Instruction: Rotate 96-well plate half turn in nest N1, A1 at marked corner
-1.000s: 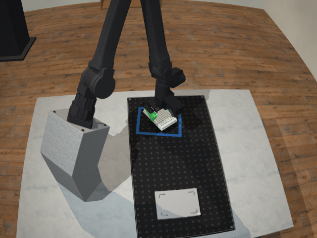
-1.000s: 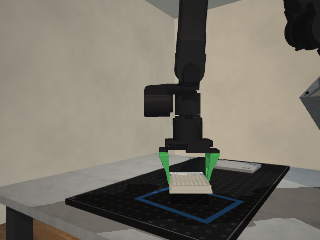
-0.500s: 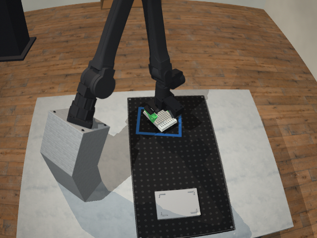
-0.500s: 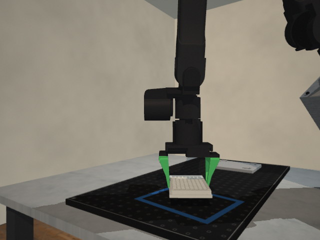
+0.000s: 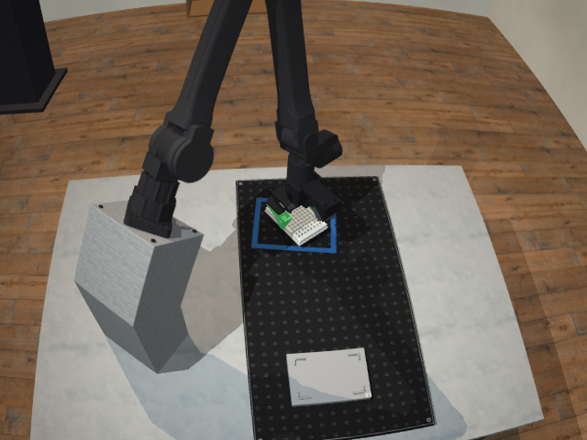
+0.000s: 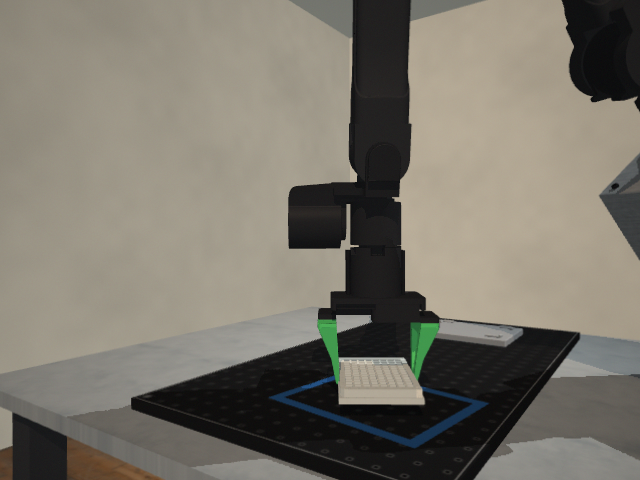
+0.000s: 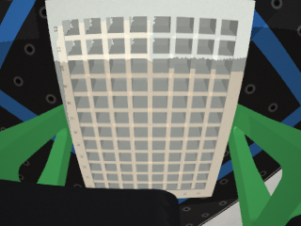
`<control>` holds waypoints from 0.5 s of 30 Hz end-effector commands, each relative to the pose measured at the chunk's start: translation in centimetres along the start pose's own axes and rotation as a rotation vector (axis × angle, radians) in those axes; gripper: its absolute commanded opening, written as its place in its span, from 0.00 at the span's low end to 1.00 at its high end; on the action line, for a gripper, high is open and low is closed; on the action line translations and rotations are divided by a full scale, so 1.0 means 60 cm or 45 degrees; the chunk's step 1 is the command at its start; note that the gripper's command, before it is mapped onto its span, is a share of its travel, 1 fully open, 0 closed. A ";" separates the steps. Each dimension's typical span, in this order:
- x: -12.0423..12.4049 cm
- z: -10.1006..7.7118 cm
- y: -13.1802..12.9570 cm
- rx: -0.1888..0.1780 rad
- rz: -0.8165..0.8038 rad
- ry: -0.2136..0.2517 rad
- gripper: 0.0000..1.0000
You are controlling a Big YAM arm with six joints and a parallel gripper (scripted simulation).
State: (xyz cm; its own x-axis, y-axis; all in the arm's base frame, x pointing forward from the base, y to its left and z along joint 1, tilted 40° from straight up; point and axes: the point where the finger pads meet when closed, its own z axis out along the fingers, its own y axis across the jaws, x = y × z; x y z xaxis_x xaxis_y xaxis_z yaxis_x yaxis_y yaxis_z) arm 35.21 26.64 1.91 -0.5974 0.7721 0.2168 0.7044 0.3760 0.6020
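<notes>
Set-down on the bench spot B1 (image 6: 443, 424) looks to be the step in hand — the gripper (image 6: 376, 361) has its green fingers (image 6: 327, 345) spread wide and clamped on the two sides of the 96-well plate (image 6: 378, 383), which sits low within the blue taped outline, middle of the exterior view, skewed to its sides. Whether it touches the deck (image 5: 326, 302) I cannot tell. Next, by my judgement: release, regrip after a half turn, then carry it to the plate nest N1 (image 5: 328, 377) — lower centre of the top view. Grey table (image 5: 473, 293), wooden floor (image 5: 426, 94), beige wall (image 6: 155, 180).
</notes>
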 end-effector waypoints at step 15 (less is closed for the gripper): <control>0.005 0.022 0.001 -0.005 0.001 0.003 0.00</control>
State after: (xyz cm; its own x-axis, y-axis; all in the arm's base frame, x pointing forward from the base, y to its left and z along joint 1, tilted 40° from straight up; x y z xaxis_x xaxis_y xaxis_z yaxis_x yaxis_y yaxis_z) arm 35.53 27.05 1.19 -0.5968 0.7725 0.2168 0.7052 0.3761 0.6010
